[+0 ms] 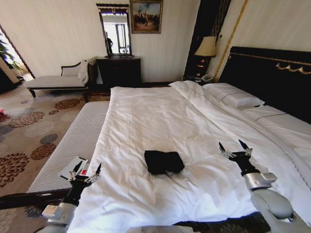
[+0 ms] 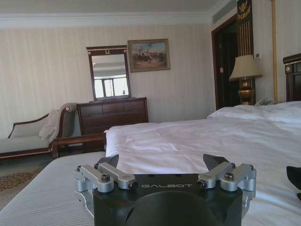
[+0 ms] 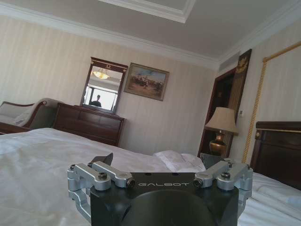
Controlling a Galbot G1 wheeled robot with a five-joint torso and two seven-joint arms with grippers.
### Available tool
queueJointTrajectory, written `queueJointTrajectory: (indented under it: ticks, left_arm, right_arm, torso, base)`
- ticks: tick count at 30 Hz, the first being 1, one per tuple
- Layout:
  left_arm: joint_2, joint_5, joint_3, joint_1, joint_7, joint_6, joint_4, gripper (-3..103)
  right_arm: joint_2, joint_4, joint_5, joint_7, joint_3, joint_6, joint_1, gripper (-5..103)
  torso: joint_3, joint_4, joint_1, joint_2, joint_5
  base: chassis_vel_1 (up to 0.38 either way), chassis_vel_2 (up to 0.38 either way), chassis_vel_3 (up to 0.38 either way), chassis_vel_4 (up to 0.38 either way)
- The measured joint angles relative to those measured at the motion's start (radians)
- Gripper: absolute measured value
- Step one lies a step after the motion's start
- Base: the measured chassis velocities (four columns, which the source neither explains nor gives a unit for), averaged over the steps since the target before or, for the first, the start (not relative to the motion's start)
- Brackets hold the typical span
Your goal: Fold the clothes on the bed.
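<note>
Flanking the folded black T-shirt (image 1: pixel 164 161) on the bed (image 1: pixel 160 121), left claw (image 1: pixel 86 170) and right claw (image 1: pixel 235 148) point forward, both released

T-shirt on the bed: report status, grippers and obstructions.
Left gripper open, empty, at the bed's left edge. Right gripper open, empty, above the duvet. Black T-shirt lies in a compact bundle between them. Nothing in the way.

arms: silver-grey | end effector mounts: black, "GALBOT" lettering | linkages: silver, screwed | fingertips: black, pointed

The folded black T-shirt (image 2: pixel 295 178) is cut off by the left wrist view's edge.
</note>
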Motion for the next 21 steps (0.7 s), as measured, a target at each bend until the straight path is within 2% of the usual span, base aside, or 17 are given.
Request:
queueJointTrajectory:
  ticks: [5, 21]
  left_arm:
    - [0.0, 0.0, 0.0, 0.0, 0.0, 0.0, 0.0, 100]
    - [0.0, 0.0, 0.0, 0.0, 0.0, 0.0, 0.0, 100]
  right_arm:
    - [0.001, 0.013, -0.027, -0.026, -0.015, 0.007, 0.008, 100]
    - [-0.004, 0.013, -0.025, -0.026, -0.023, 0.005, 0.014, 100]
  torso:
    - [0.0, 0.0001, 0.0, 0.0, 0.0001]
    - [0.0, -0.0001, 0.0, 0.0, 0.0002]
  base:
    - [0.0, 0.0, 0.0, 0.0]
    - [0.0, 0.0, 0.0, 0.0]
